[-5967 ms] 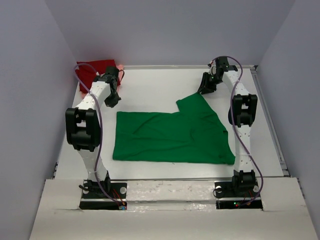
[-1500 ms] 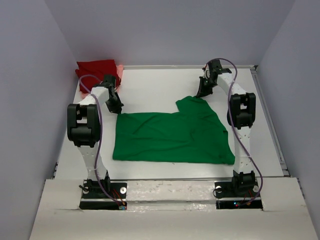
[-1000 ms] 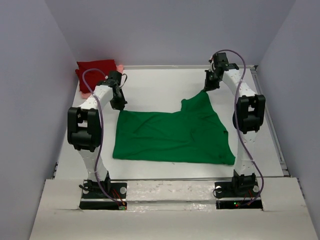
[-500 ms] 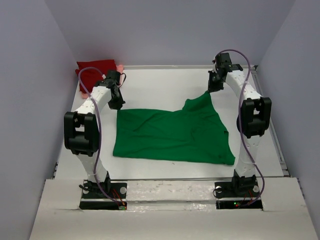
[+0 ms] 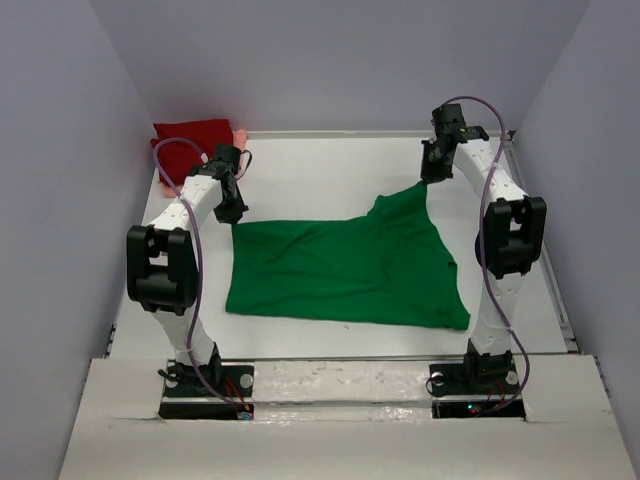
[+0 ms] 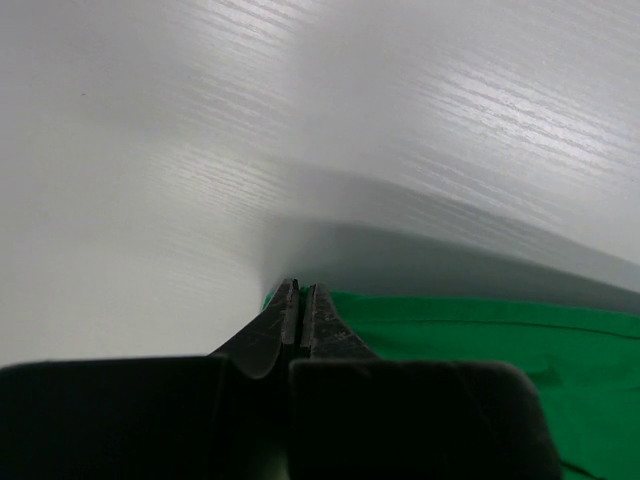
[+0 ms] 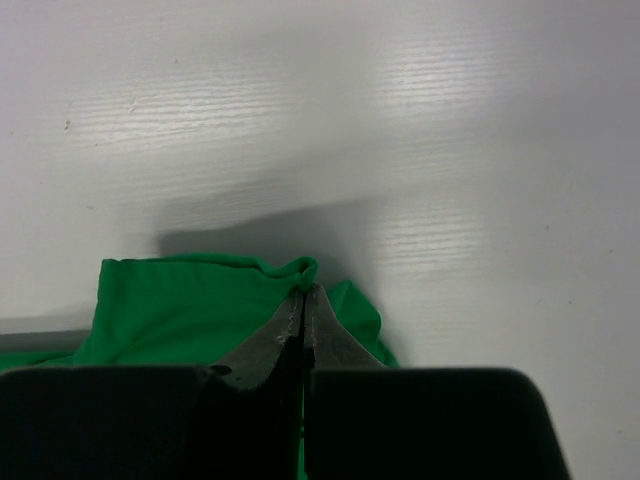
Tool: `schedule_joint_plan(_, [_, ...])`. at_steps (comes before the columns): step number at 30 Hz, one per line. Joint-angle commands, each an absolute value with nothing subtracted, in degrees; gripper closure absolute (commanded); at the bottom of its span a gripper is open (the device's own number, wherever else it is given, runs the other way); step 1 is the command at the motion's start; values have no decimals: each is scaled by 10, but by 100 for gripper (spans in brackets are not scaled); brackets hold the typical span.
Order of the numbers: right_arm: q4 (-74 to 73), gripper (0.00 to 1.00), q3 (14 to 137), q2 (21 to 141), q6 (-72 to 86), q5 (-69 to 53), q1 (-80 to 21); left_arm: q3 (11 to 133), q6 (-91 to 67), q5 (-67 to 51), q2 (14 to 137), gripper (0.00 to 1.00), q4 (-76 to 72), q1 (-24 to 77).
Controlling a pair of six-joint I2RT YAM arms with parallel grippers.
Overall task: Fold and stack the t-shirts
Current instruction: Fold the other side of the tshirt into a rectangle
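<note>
Table point(image 5: 330, 165): white, bare strip along the far edge.
Green shirt point(image 5: 340, 265): spread out mid-table and mostly flat. Far right corner tugged up toward the back, with wrinkles fanning down from it.
Red shirt point(image 5: 190, 140): folded and parked in the far left corner, well apart from the green one.
Pink shirt point(image 5: 240, 134): just a sliver peeking out beside the red one, probably tucked under it. Can't tell how tidy.
Right gripper point(image 7: 303, 292): clamped tight on the green shirt's far right corner, with a little fold of cloth poking past the tips.
Left gripper point(image 6: 298, 287): pinched closed at the far left corner, green cloth right at the jaws. Looks like a pretty thin bite.
Slip risk: thin left pinch could let go on a hard pull, so one corner drops and the fold goes crooked.
Skew risk: uneven pull between the two sides would probably drag the whole shirt sideways instead of flattening it.
Wrinkle risk: creases on the right likely get folded in if not stretched out first.
</note>
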State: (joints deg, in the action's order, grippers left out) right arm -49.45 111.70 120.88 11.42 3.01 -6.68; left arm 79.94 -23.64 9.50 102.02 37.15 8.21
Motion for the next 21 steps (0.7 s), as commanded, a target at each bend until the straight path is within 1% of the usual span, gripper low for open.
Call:
schedule_joint_plan(1, [-502,100,1144,1179,114,80,-67,804,-237,112,997,100,380,80])
schedule_joint_plan(10, [-505,100,1145,1163,112,90,-56,798,-235,111,991,100,378,75])
schedule_joint_plan(15, [-499,100,1117,1137,118,89,-56,795,-238,111,976,100,385,75])
schedule_joint_plan(21, [-481,100,1064,1077,123,69,-56,781,-243,108,941,100,395,75])
